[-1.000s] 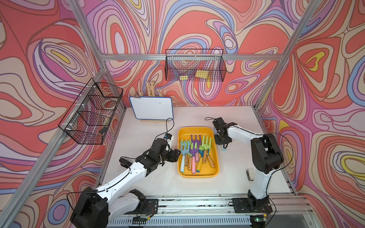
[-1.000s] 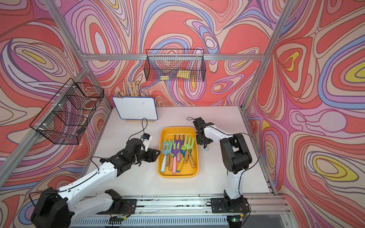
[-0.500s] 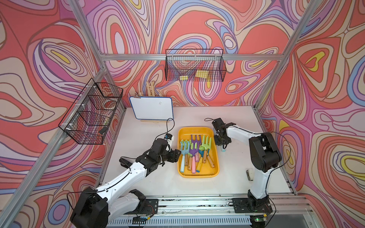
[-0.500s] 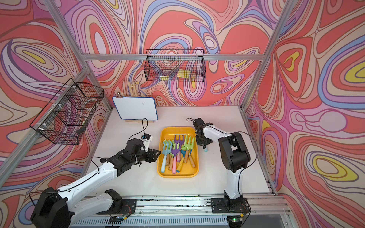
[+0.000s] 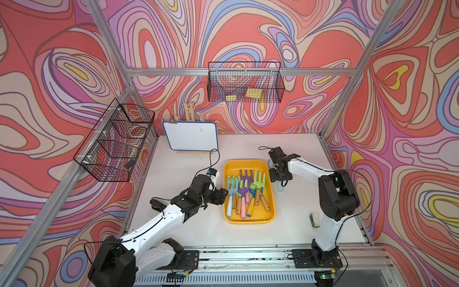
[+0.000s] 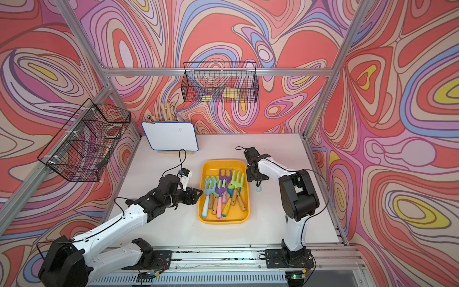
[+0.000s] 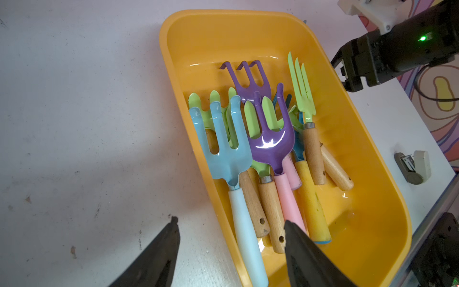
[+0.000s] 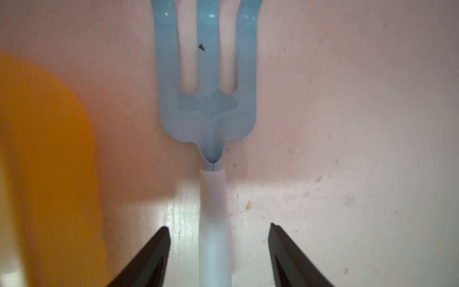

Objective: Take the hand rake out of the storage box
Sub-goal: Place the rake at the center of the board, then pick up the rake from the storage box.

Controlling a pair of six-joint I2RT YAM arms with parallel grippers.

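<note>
The pale blue 3-tined hand rake [image 8: 208, 119], with a whitish handle, lies flat on the white table [image 5: 198, 228], outside the yellow-orange storage box [image 5: 246, 164] and just beside its right long wall. The right gripper [image 8: 218, 226] hangs low over the handle, its fingers spread with a gap on each side. The left gripper [image 7: 229, 220], also spread and empty, hovers over the box's left rim. Inside the box, blue, purple and green rakes [image 7: 270, 144] lie overlapping in a pile.
</note>
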